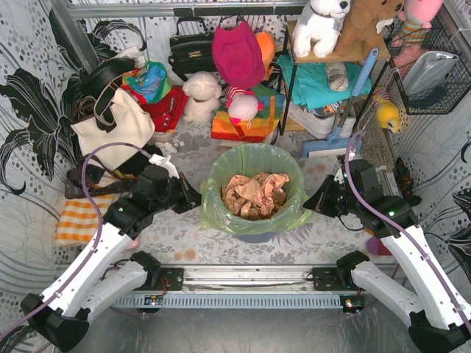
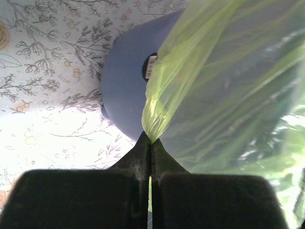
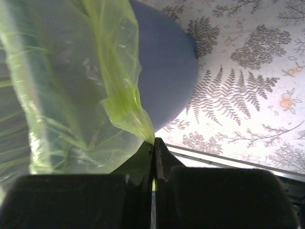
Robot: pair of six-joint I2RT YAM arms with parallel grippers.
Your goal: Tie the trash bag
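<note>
The light-green trash bag (image 1: 254, 193) lines the blue-grey bin (image 1: 256, 235) at the table's middle, with crumpled brown paper (image 1: 255, 194) inside. My left gripper (image 1: 193, 200) is at the bag's left edge, shut on a pinch of green film; the left wrist view shows the bag (image 2: 224, 86) running into the closed gripper (image 2: 151, 141), with the bin (image 2: 126, 90) behind. My right gripper (image 1: 313, 204) is at the bag's right edge, shut on the film; the right wrist view shows the bag (image 3: 71, 86) pinched at the closed gripper (image 3: 153, 141), beside the bin (image 3: 164, 71).
A cream tote bag with dark straps (image 1: 110, 125) stands at the back left, an orange-striped cloth (image 1: 77, 220) lies left. Plush toys (image 1: 239, 73), a black handbag (image 1: 193, 48) and a shelf with folded cloths (image 1: 324, 81) crowd the back. A wire basket (image 1: 430, 66) hangs right.
</note>
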